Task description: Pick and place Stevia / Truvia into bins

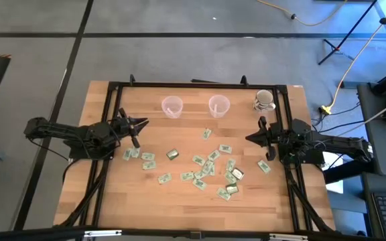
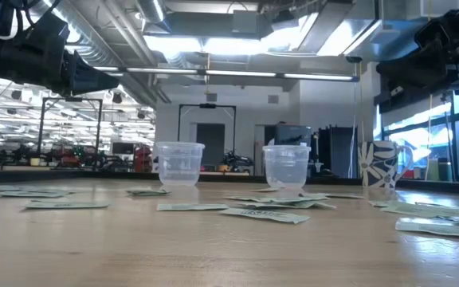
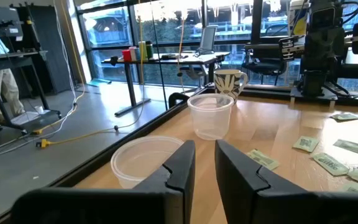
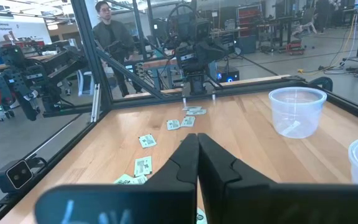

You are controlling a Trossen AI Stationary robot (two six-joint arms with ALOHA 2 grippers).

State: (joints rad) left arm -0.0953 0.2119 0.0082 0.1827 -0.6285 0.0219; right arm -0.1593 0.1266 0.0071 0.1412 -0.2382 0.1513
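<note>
Sachets (image 1: 210, 163) flat, light, flimsy — best pinched across an edge; right gripper (image 1: 252, 138) at three o'clock clenched empty, left gripper (image 1: 141, 123) at nine o'clock parted, empty.

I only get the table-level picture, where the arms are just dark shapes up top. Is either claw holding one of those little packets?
Observer: No. From above, the left gripper hangs slightly open and empty, just short of the left cup.
Visitor: And the other one?
Observer: The right gripper is shut on nothing, at the table's right side, pointing inward.
Visitor: Where do most packets lie?
Observer: The sachets are scattered between the two arms, more of them toward the right one; a few lie close to the left gripper.
</note>
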